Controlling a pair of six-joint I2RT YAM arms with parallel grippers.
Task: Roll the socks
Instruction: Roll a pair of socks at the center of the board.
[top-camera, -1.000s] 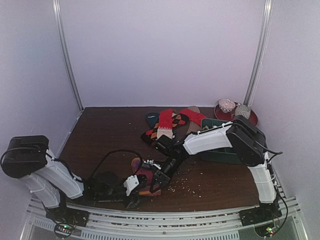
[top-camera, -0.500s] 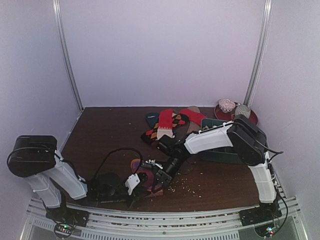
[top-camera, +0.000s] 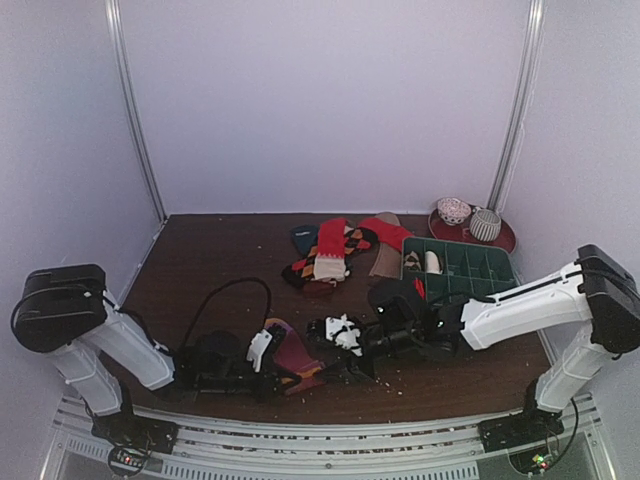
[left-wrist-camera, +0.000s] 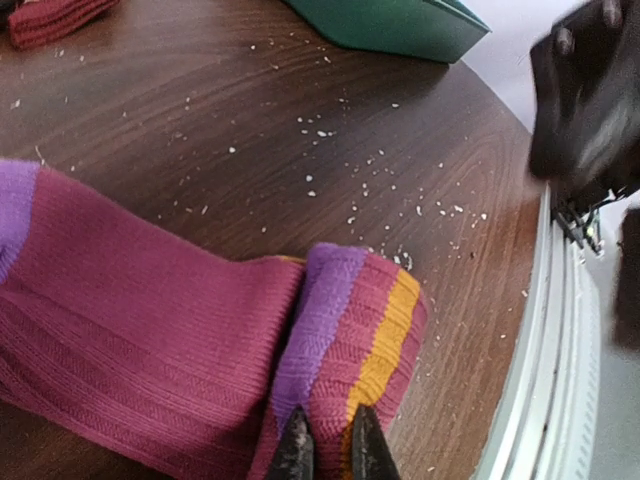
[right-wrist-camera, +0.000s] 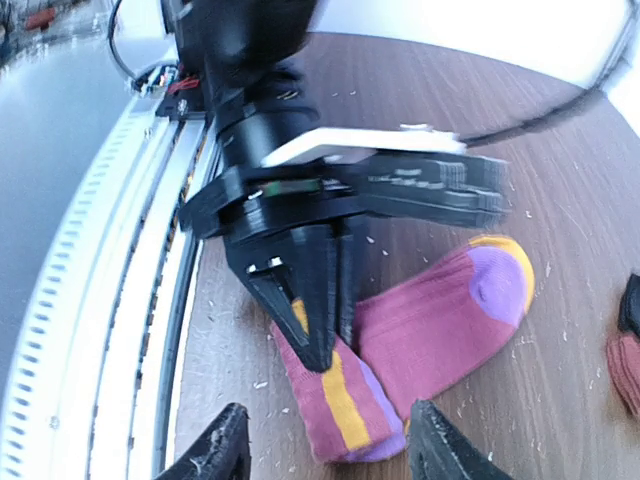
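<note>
I had the left gripper (top-camera: 272, 358) lying low along the near edge, at about 6 o'clock on the table (top-camera: 200, 270). Its fingers (left-wrist-camera: 296, 452) were pressed together, pinching the folded end of the magenta sock (top-camera: 295, 352). Through the left wrist camera the fold showed a purple band beside an orange one, and the tips bit the fabric where the two met. The rest of the sock lay flat on the wood, running off toward 9 o'clock in that view.

The right gripper (top-camera: 325, 330) sat just beside the sock on its 3 o'clock side in the top view, facing the left one. Its fingers (right-wrist-camera: 215, 455) were spread wide and held nothing, with the striped end lying on the table beyond them.

The pile of socks (top-camera: 335, 250), red, argyle and tan among them, lay at 12 o'clock, well apart from both grippers. A green compartment tray (top-camera: 470, 262) stood at 2 o'clock, and a red plate (top-camera: 508, 240) at 1 o'clock carried two round patterned objects (top-camera: 453, 210). Pale crumbs (left-wrist-camera: 350, 190) were scattered over the wood near the sock.
</note>
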